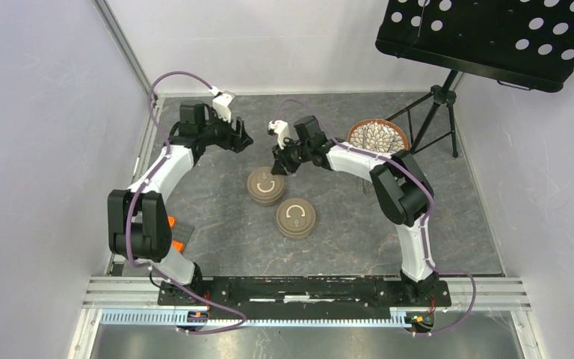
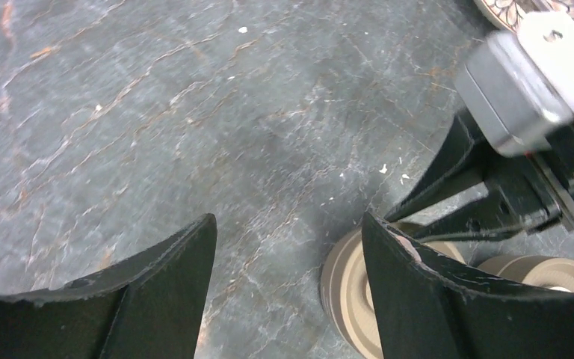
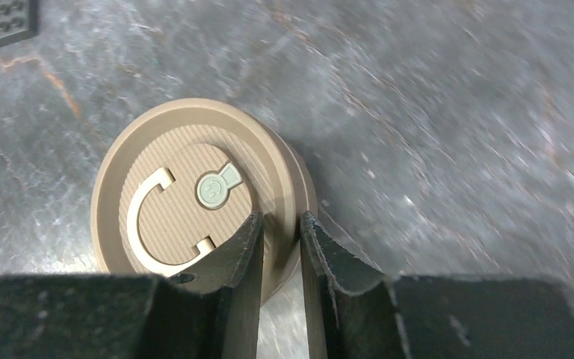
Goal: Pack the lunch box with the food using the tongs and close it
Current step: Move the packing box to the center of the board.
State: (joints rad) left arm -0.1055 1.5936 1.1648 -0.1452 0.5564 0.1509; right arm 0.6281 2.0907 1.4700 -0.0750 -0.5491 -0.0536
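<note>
Two round tan lunch box pieces, each with a C-shaped handle on its lid, sit mid-table: one (image 1: pixel 266 185) farther back, the other (image 1: pixel 296 218) nearer. My right gripper (image 1: pixel 282 164) is down at the far edge of the back lunch box (image 3: pixel 187 194). There the right gripper (image 3: pixel 280 218) is shut on the raised rim, one finger on the lid, the other outside the wall. My left gripper (image 1: pixel 243 140) hovers open over bare table, left of that box (image 2: pixel 347 288); nothing lies between the fingers of the left gripper (image 2: pixel 288 232). Food and tongs are out of view.
A round patterned plate (image 1: pixel 377 137) sits at the back right beside the right arm. A black music stand (image 1: pixel 493 37) on a tripod (image 1: pixel 437 105) overhangs the back right corner. A dark gridded object with orange (image 3: pixel 0 22) lies near the left arm.
</note>
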